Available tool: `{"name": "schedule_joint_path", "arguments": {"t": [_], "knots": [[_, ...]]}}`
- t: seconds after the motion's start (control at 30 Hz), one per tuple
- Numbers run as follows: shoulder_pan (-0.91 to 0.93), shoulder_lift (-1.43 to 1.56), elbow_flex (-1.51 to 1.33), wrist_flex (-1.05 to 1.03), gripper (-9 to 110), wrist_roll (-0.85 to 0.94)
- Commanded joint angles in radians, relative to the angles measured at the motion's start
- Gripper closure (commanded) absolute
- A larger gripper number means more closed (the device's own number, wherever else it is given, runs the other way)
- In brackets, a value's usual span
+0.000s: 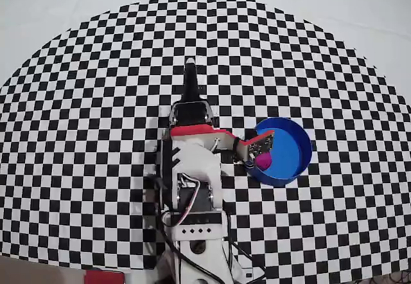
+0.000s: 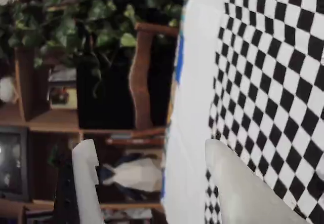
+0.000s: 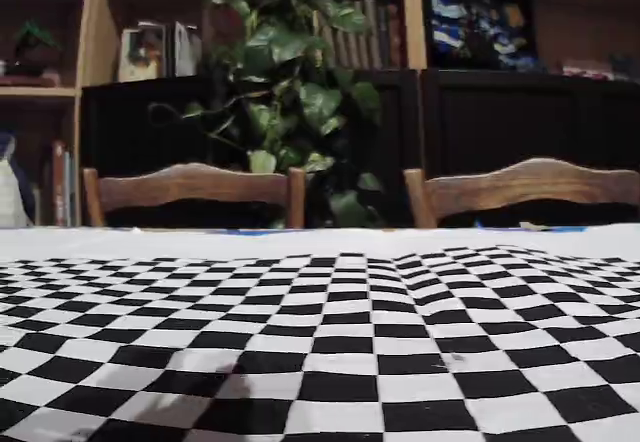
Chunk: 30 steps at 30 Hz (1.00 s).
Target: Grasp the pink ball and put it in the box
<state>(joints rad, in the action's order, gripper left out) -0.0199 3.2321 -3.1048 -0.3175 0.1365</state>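
In the overhead view the pink ball (image 1: 264,161) lies inside the round blue box (image 1: 297,148), against its left wall. The arm's camera board (image 1: 259,144) partly covers it. My gripper (image 1: 190,64) points away from the arm's base toward the far side of the table, well left of the box, rolled on its side. In the wrist view the gripper (image 2: 148,148) is open. Its two white fingers (image 2: 87,183) stand wide apart with only the room and the table edge between them. Neither ball nor box shows in the wrist or fixed views.
A black-and-white checkered cloth (image 1: 96,104) covers the white table. The arm's base and cables (image 1: 192,245) sit at the near edge. Beyond the far edge stand two wooden chairs (image 3: 195,187), a leafy plant (image 3: 290,92) and shelves.
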Motion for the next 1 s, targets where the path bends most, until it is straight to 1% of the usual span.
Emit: {"name": "schedule_joint_path", "arguments": {"t": [0.0, 0.07, 0.13, 0.87, 0.97], "knots": [[-0.021, 0.02, -0.003, -0.034, 90, -0.029], [-0.034, 0.02, -0.003, -0.055, 98, -0.029], [-0.038, 0.02, -0.005, -0.078, 101, -0.031], [0.005, 0.02, -0.008, -0.485, 101, -0.066], [0.005, 0.02, -0.008, -0.488, 101, -0.066]]}}
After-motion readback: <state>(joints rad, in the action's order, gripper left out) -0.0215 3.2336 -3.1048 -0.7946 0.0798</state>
